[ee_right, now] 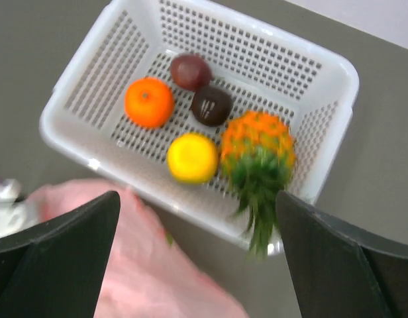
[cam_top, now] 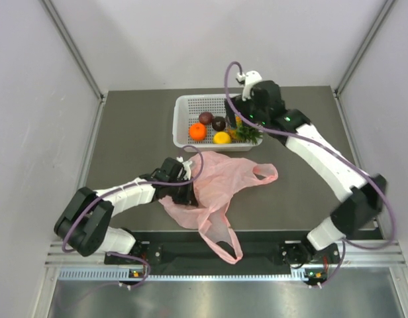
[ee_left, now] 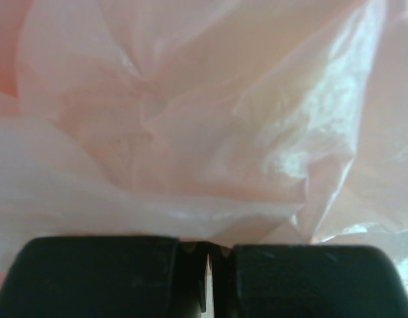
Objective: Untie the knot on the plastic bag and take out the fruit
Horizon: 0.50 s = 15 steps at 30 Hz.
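Top view: plastic bag (cam_top: 214, 182) lies flat and crumpled on the worktop (cam_top: 124, 146). Its long axis runs from the arm bases toward the basket (cam_top: 183, 106). One handle loop (cam_top: 227, 246) points at the bases and overhangs the worktop's near edge; the other loop (cam_top: 265, 173) points toward the right arm. Left tool (cam_top: 185, 189) sits at the bag's left edge, touching it, the bag body just to its right. Right tool (cam_top: 242, 119) hovers over the basket's right end, the bag well to its near side. All the fruit (cam_top: 219, 123) is in the basket, under and left of the right tool.

Left wrist: left tool (ee_left: 207, 248) is closed to a thin slit. A pale sliver shows in the slit and looks like pinched film. Pink bag film (ee_left: 210, 126) fills everything ahead of the tips, touching them.

Right wrist: right tool (ee_right: 197, 195) is spread wide and holds nothing. Basket (ee_right: 323, 63) is straight ahead, tilted in frame. Inside are the orange (ee_right: 149, 102), purple-red fruit (ee_right: 191, 71), dark fruit (ee_right: 211, 105) and yellow fruit (ee_right: 192, 158), all ahead of the gap between the tool's fingers. Pineapple (ee_right: 257, 142) lies on its side, its long axis toward the tool. Its green crown points back at the tool and pokes over the basket's nearer rim, closer to the right finger (ee_right: 343, 265). A blurred bag edge (ee_right: 157, 271) lies between the fingers, nearer than the basket.
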Each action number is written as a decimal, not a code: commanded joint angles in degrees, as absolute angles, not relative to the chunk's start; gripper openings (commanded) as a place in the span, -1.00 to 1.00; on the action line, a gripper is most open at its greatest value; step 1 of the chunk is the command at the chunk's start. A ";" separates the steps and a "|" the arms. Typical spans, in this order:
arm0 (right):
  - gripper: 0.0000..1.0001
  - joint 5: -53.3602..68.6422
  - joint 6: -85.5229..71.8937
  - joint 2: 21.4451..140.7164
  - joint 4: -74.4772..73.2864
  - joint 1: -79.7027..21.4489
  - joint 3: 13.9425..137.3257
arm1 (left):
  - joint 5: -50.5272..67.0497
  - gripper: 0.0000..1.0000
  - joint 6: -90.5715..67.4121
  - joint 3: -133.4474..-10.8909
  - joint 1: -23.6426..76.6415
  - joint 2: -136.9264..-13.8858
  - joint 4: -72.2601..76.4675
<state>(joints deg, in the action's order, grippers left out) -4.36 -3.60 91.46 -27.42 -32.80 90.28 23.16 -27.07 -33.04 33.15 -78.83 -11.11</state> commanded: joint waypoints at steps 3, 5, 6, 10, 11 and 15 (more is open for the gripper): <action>0.85 1.30 -7.64 66.92 -21.64 -35.68 68.42 | 23.73 -1.00 -26.37 -35.77 33.31 -82.61 -8.70; 0.70 3.24 -8.61 57.77 -21.27 -37.87 59.44 | 24.17 -1.00 -26.19 -36.12 33.40 -84.36 -8.44; 0.62 3.86 -8.96 55.31 -21.70 -39.10 57.24 | 24.08 -1.00 -26.10 -36.30 33.40 -84.72 -8.26; 0.42 0.36 -11.24 46.69 -28.10 -50.41 50.63 | 24.35 -1.00 -25.75 -37.26 33.40 -86.31 -8.44; 0.41 -1.21 -13.25 46.06 -29.26 -52.28 50.10 | 24.26 -1.00 -25.84 -37.44 33.40 -86.40 -8.70; 0.29 -3.51 -17.83 44.47 -30.85 -59.23 44.76 | 24.17 -1.00 -25.84 -39.11 33.40 -86.31 -9.58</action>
